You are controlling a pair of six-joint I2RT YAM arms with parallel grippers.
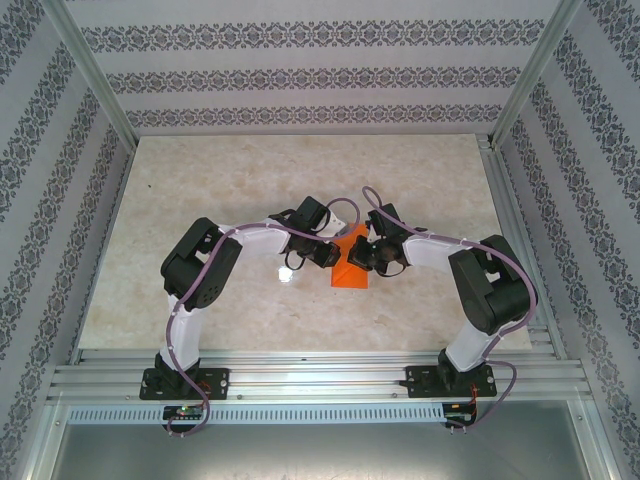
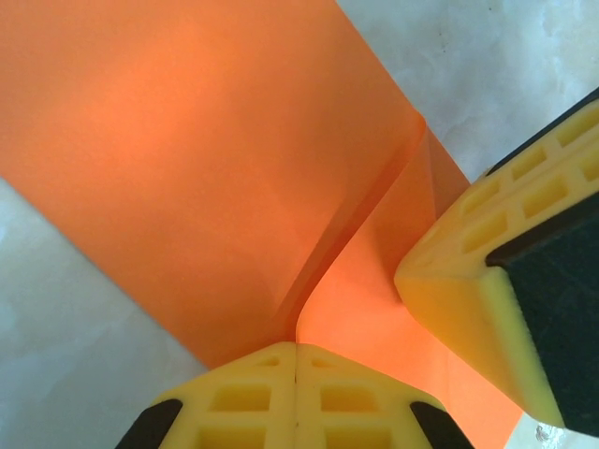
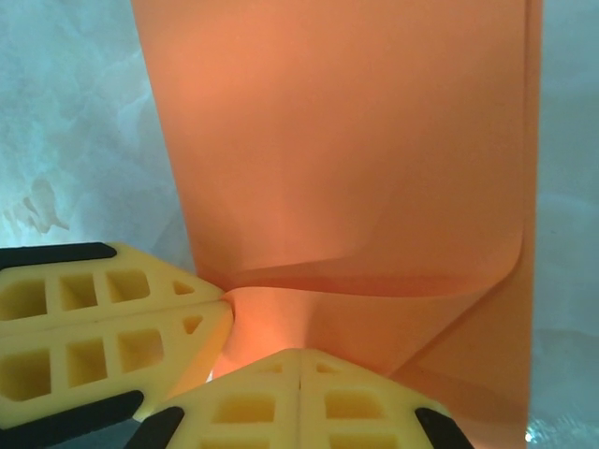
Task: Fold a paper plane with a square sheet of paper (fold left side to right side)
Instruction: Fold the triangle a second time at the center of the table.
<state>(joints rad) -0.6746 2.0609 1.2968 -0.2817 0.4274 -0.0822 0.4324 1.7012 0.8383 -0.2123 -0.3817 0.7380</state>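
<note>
While pinched, one sheet [image 2: 187, 168], two claws [image 2: 296, 348] [image 3: 299, 355]

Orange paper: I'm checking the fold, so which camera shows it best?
Left wrist: the orange paper is close and sharp, its raised crease running up from the shut left gripper. The right wrist also shows it close, with curled layers. From the top camera it is a small, partly covered patch.

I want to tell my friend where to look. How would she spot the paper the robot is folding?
Look at the pale marble table. Near its middle, the left arm and right arm reach toward each other, and the sheet of paper lies partly folded where their shut jaws meet. It is the only bright orange thing there.
</note>
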